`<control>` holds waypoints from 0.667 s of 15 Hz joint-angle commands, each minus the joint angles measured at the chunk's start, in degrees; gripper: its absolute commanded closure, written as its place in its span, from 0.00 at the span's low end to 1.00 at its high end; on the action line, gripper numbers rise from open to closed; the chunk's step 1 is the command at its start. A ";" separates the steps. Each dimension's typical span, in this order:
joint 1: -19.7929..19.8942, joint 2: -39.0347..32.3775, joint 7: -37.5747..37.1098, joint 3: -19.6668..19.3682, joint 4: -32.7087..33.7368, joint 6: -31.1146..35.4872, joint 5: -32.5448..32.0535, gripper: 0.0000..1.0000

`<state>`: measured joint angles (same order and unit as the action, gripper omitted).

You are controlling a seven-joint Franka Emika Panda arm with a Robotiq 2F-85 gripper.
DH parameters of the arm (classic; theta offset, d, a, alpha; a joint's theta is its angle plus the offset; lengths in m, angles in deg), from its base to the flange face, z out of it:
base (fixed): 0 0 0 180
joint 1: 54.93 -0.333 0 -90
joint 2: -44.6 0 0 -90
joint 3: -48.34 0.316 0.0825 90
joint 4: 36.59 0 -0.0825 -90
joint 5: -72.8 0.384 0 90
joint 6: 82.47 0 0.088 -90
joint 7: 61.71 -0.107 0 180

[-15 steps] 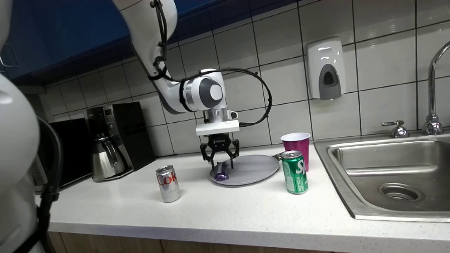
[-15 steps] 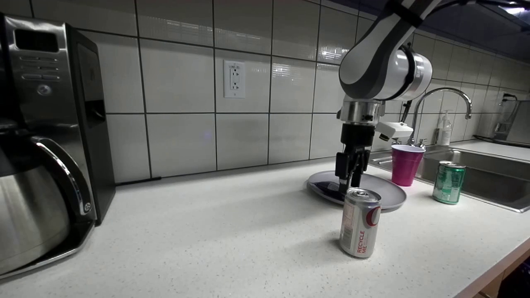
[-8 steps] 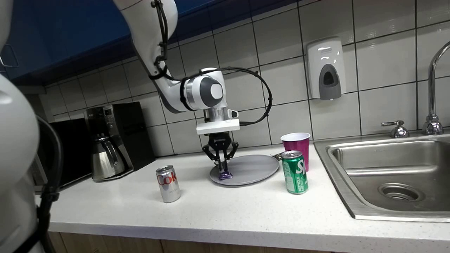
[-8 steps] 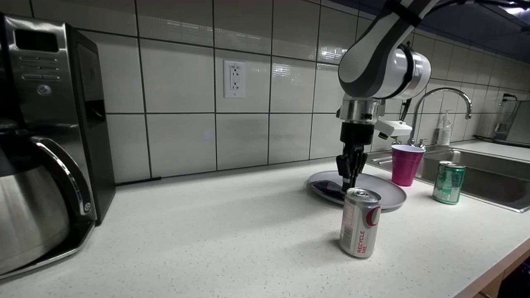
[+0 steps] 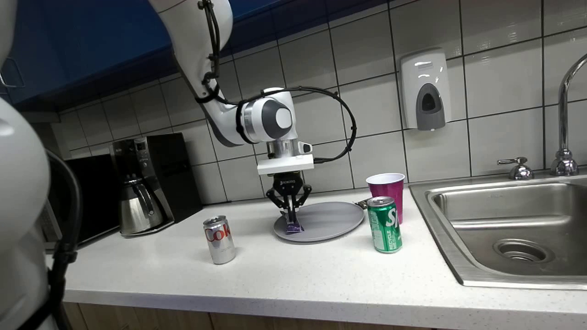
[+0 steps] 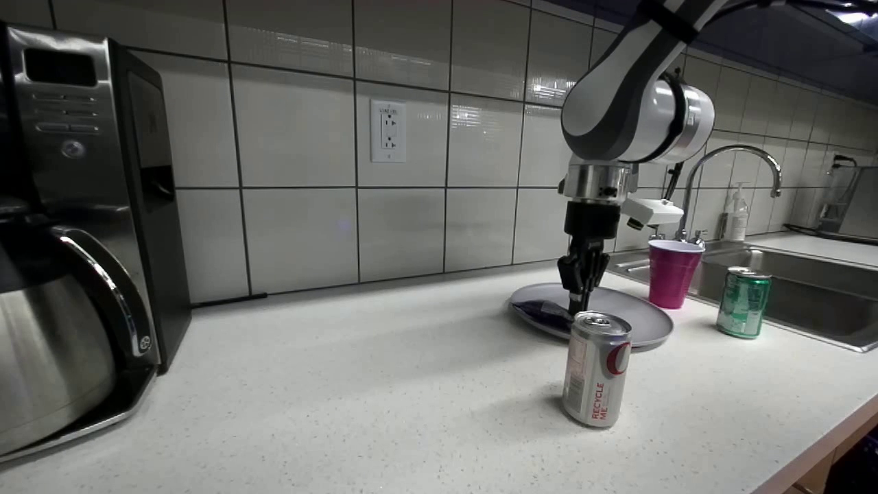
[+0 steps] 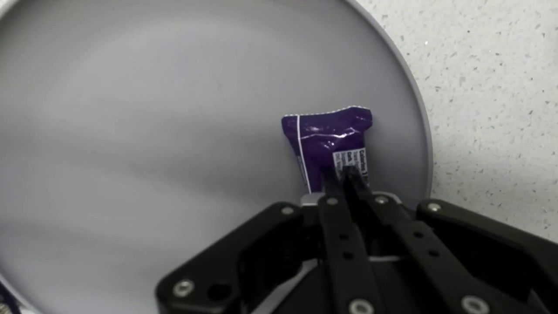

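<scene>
Purple packet is what I'm on right now: it's at the gray plate, near the rim on the side toward the coffee maker. I've got it pinched in the gripper, black fingers nearly together with wrapper squeezed between the tips. My wrist view shows its shiny end poking out past them, plus a white label with print mostly too small to read. I can tell from my feeds it's still lying on the plate, not lifted.

Plate sits flat on a white speckled countertop. Closest neighbors: a silver Coke can, upright and apart from the plate, and a magenta cup standing near the plate's far side from the coffee maker. Green Sprite can is upright near the cup, and in an exterior view I can see a gap between those two.

Past them I've got the steel sink with a chrome faucet, and a white soap dispenser on the tiled wall. In an exterior view there's also a wall outlet.
</scene>
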<state>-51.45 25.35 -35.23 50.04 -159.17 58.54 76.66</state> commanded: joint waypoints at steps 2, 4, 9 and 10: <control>1.66 0.28 1.14 1.31 0.47 -1.66 0.79 0.52; 1.65 0.17 1.14 1.30 0.57 -1.72 0.70 0.36; 1.57 -0.74 1.22 1.41 1.24 -2.05 0.51 0.00; 1.54 -0.91 1.20 1.43 1.39 -2.13 0.45 0.00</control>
<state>-51.33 24.85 -35.23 50.08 -159.17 58.46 76.66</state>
